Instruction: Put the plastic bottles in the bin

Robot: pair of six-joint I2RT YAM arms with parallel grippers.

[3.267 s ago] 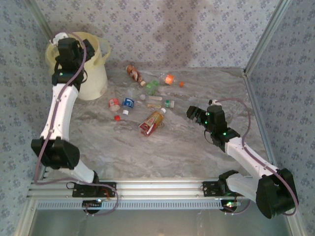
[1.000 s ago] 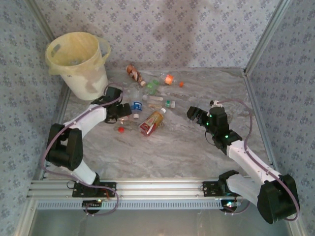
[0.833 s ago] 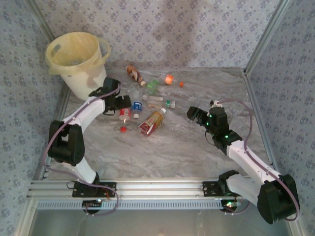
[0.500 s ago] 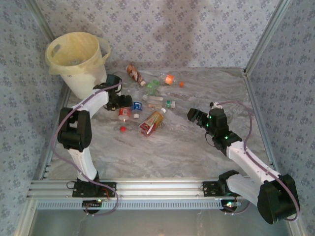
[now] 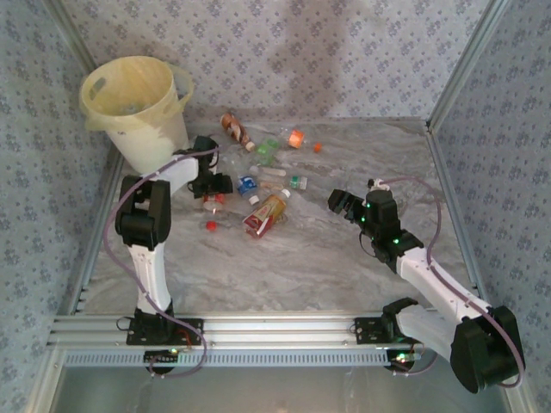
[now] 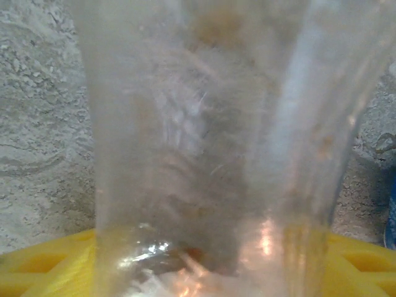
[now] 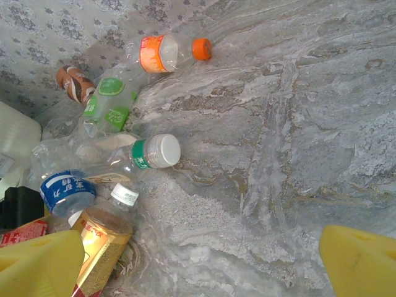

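Note:
The cream-yellow bin (image 5: 112, 110) stands at the far left corner. Several plastic bottles lie in a cluster at the table's middle back: a brown-label one (image 5: 232, 127), a green one (image 5: 265, 152), an orange-cap one (image 5: 295, 138), a blue-label one (image 5: 248, 182) and a gold-and-red one (image 5: 265, 213). My left gripper (image 5: 221, 184) lies low at the cluster's left edge. It is open, with a clear bottle (image 6: 216, 136) between its yellow fingers (image 6: 43, 266). My right gripper (image 5: 337, 200) hovers open and empty right of the cluster, facing the white-cap bottle (image 7: 151, 153).
A small red-label bottle (image 5: 213, 200) with a red cap lies just in front of the left gripper. Patterned walls close in the back and both sides. Bare marble table (image 5: 327, 258) stretches in front of the cluster.
The left arm left the bin, came down to the bottle cluster, then slid along its left side toward the back. The small red-label bottle shifted a little. The right arm barely moved.

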